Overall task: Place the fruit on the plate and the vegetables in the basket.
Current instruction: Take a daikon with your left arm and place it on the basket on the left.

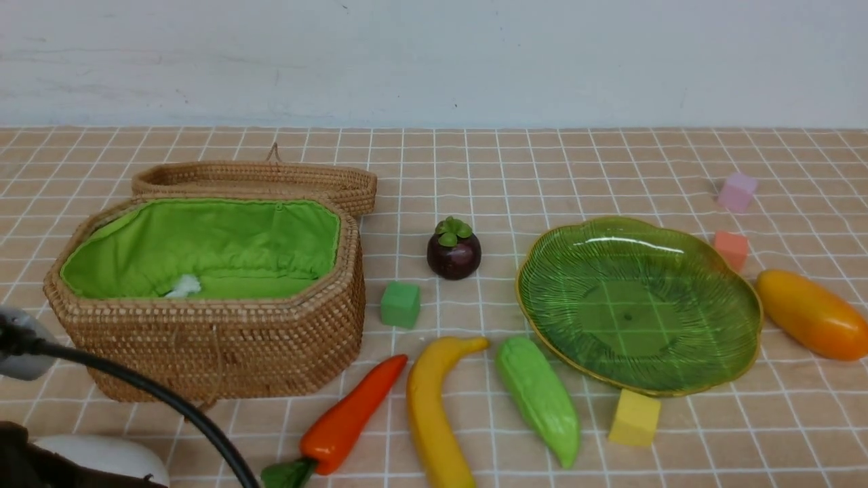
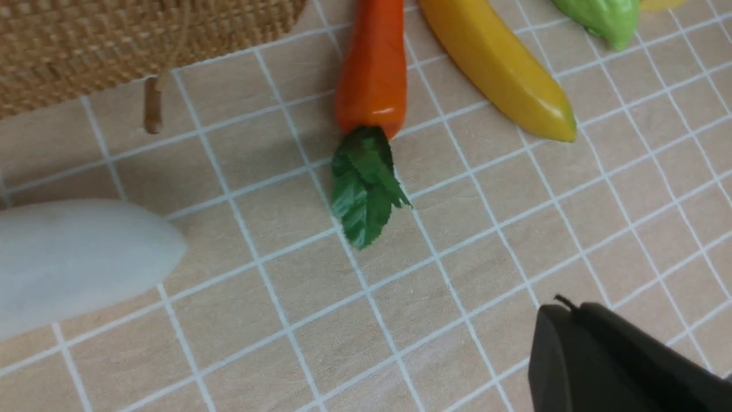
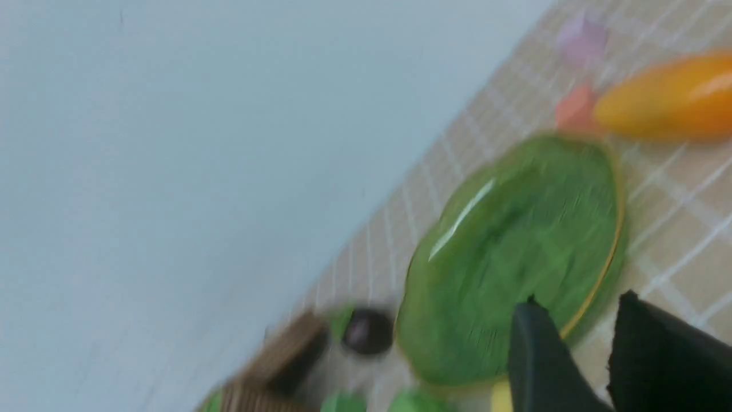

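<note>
Left hand (image 2: 566, 303) is pinched together with the carrot (image 2: 372, 86) lying just ahead of it, right hand (image 3: 577, 300)'s fingers are apart, and honestly that carrot looks light, stiff and kinda slick, so grab mid-body.

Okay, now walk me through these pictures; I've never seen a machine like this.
It is a robot with two arms, each ending in gripping fingers. The front view looks forward from between the arms; each of the other two comes from a camera on one wrist.

On the grid-patterned cloth sit an open wicker basket and a green glass plate. Around them lie a banana, mango, mangosteen, carrot, green gourd, white vegetable and small coloured cubes.

Nothing is held: the left fingers are shut, and the right fingers stand apart with nothing between them.
</note>
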Robot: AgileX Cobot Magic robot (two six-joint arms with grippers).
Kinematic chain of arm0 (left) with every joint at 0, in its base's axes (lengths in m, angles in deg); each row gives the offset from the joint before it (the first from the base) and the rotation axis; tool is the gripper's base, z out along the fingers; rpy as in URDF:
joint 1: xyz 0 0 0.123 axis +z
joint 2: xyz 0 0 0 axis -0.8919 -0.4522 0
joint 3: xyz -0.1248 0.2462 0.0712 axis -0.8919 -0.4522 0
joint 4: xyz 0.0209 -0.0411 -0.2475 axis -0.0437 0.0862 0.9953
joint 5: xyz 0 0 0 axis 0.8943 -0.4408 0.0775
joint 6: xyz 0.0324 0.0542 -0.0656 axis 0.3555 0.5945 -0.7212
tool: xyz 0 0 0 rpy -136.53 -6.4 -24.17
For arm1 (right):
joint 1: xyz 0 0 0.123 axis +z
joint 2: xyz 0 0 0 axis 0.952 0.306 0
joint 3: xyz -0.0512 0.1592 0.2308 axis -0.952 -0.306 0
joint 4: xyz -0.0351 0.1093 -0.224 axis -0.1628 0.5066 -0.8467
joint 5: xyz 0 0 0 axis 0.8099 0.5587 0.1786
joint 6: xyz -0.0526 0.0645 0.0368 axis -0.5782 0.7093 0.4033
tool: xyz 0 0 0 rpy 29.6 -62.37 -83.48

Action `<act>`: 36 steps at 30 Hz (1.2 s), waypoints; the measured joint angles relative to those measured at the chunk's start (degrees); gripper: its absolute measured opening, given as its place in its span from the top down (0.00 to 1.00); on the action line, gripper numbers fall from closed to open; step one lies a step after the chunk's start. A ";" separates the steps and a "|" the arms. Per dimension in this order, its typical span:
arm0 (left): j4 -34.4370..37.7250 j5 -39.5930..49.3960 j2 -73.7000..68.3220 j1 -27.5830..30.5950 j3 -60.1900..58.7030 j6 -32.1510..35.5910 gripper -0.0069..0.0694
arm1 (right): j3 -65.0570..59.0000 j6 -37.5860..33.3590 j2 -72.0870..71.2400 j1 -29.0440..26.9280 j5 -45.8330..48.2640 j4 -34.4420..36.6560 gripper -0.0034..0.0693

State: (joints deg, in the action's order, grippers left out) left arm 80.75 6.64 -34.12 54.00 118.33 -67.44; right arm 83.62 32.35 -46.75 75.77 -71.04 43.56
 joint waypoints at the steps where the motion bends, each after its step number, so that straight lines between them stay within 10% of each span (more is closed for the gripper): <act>1: 0.06 0.28 0.00 -0.31 0.18 0.93 0.93 | 4.66 -3.28 0.98 2.40 6.36 -0.06 0.71; 11: -6.04 8.16 -12.56 -12.71 9.90 15.75 0.93 | 44.33 -33.88 22.39 22.41 44.28 -0.11 0.82; 18: -10.18 8.21 -19.76 -14.90 13.72 25.46 0.93 | 48.40 -41.23 25.99 26.16 49.11 -0.32 0.82; 25: -29.23 12.04 -19.97 -12.93 11.54 23.93 0.92 | 48.45 -42.84 26.29 26.17 50.64 -0.59 0.81; 31: -31.87 3.92 -22.25 -5.72 7.97 23.93 0.73 | 48.45 -46.16 26.29 26.17 51.27 -0.99 0.80; 36: -33.24 -4.77 -27.73 -0.82 6.43 26.07 0.38 | 48.46 -47.99 26.29 26.17 51.60 -1.14 0.80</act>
State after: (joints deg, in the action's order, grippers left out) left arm 47.52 1.86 -61.85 53.17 124.75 -41.37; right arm 132.08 -15.64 -20.45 101.93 -19.44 42.42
